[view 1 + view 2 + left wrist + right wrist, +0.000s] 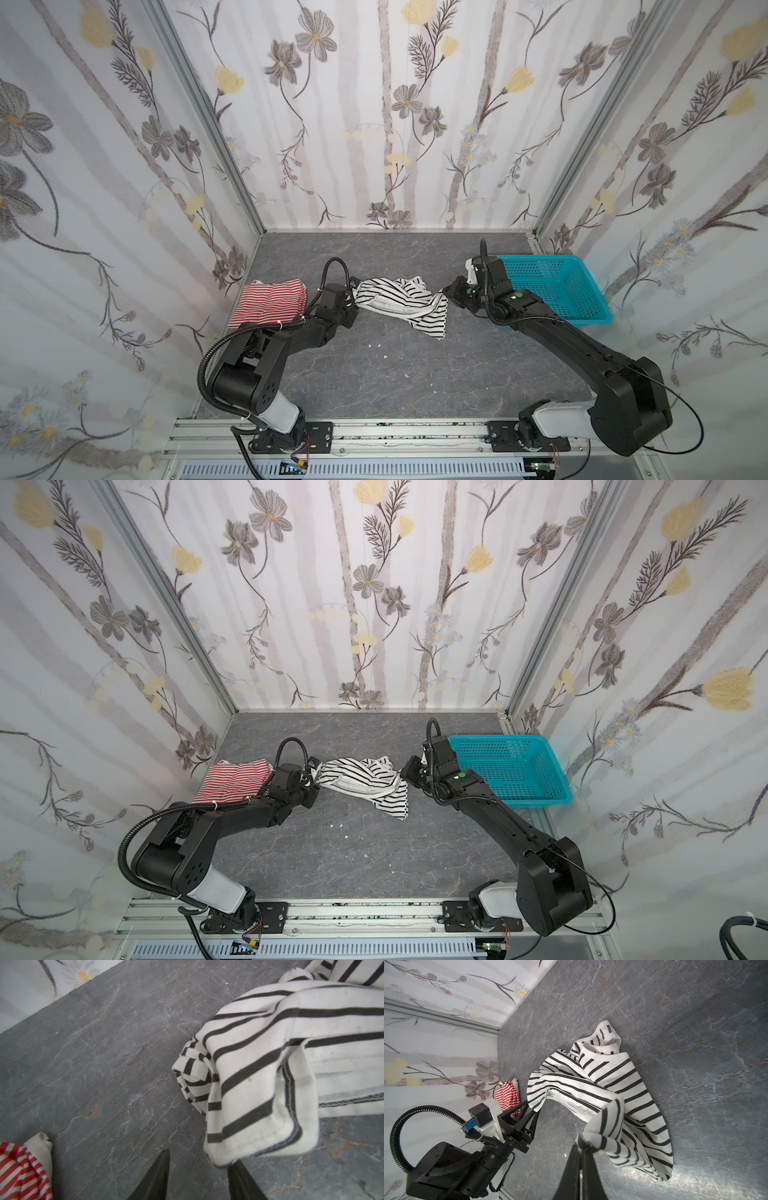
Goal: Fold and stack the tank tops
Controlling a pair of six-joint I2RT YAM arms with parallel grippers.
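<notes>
A: Where are the tops?
B: Red-and-white tank top (270,303) lies flat at the left of the table (415,374). Black-and-white tank top (403,301) is crumpled mid-table.
A: The claws?
B: Right gripper (582,1145) is clamped on a bunched corner (cloth draping from it). Left gripper (201,1156) has its jaws apart at the opposite hem, gripping nothing.

Both arms (561,336) were matte black with white base links (282,415); ribbed black conduits (425,1110) looped behind the tapered fingers (158,1174), green dots (517,296) behind the right ones.
</notes>
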